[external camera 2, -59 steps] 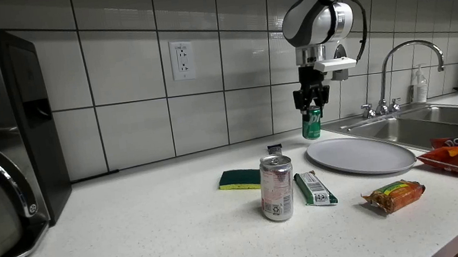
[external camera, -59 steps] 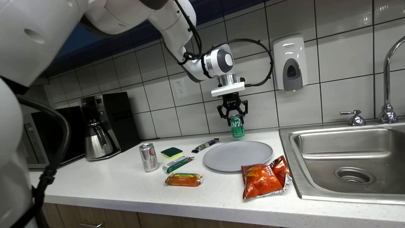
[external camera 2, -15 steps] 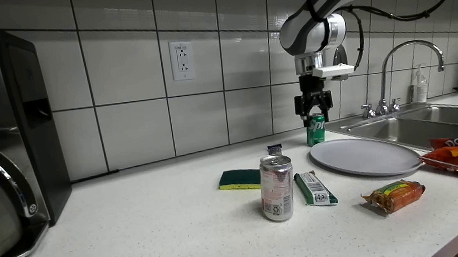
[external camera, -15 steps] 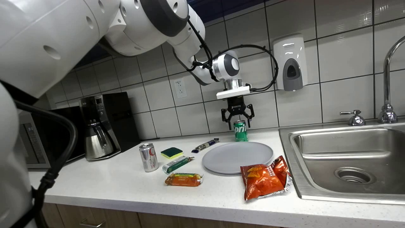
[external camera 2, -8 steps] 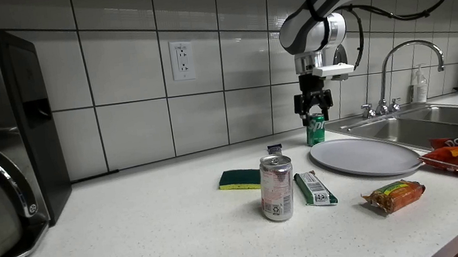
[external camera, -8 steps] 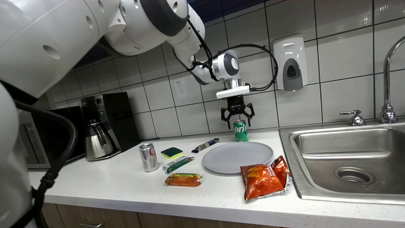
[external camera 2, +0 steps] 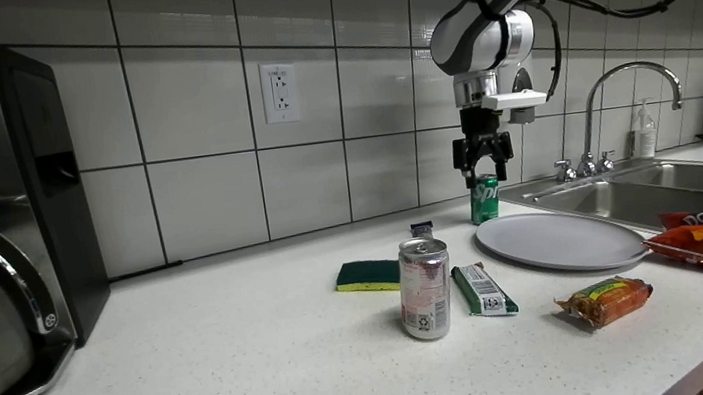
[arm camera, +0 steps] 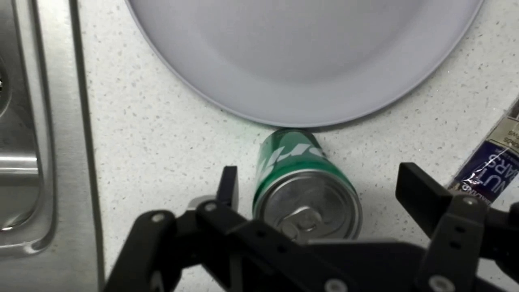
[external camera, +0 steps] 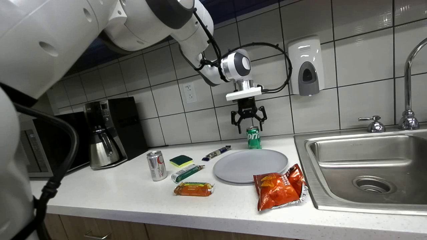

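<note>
My gripper [external camera: 250, 129] is open and empty just above a green Sprite can [external camera: 254, 139], with its fingertips near the height of the can's top. In the wrist view the can [arm camera: 302, 162] stands between the two spread fingers [arm camera: 318, 182], with a gap on each side. The can stands upright on the counter by the back wall, close to the rim of a grey plate [external camera: 251, 165]. The can [external camera 2: 484, 200] and plate [external camera 2: 558, 240] also show in an exterior view. A dark-wrapped nut bar [arm camera: 488, 170] lies beside the right finger in the wrist view.
A silver can [external camera: 156, 165], a sponge [external camera: 181, 160], a green-wrapped bar [external camera: 187, 173] and an orange snack packet [external camera: 194, 189] lie on the counter. An orange chip bag [external camera: 278, 190] touches the plate's edge. A sink [external camera: 305, 166], coffee maker [external camera: 106, 143] and soap dispenser [external camera: 305, 66] stand around.
Earlier the gripper held the green can above the counter. It came down, opened and left the can standing. The gripper has since risen slightly. The plate and chip bag have shifted slightly.
</note>
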